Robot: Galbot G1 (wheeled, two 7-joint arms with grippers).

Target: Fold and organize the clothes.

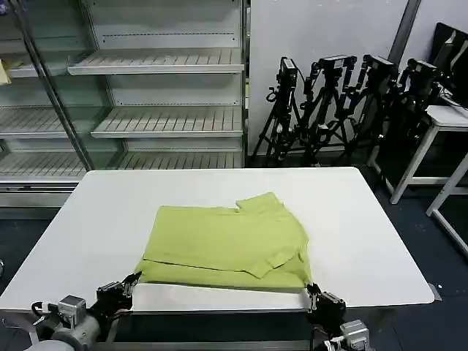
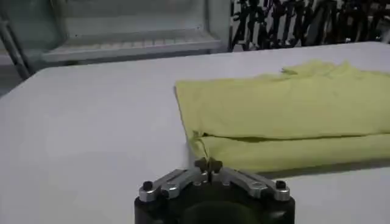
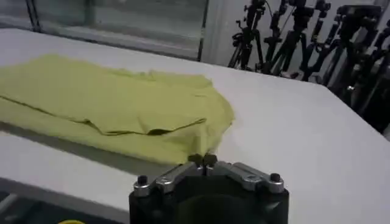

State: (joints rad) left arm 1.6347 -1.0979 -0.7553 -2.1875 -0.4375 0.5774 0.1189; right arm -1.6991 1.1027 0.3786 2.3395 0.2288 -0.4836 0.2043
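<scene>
A soft lime-green short-sleeved T-shirt [image 1: 227, 245] lies folded in the middle of the flat white table [image 1: 365, 234], close to the near edge. The left gripper [image 1: 134, 278] is at the shirt's near left corner, and the right gripper [image 1: 311, 291] is at the near right corner. Each has its fingers pressed together, pinching a bit of the shirt's edge.

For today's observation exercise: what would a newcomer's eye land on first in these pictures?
First, the lime T-shirt, partly folded, lying toward the near edge of the white table. Next, the left gripper and right gripper, fingers closed at the shirt's two near corners, seemingly pinching the fabric. Behind stand bare shelves and, to the right, a cluster of black tripods.
</scene>
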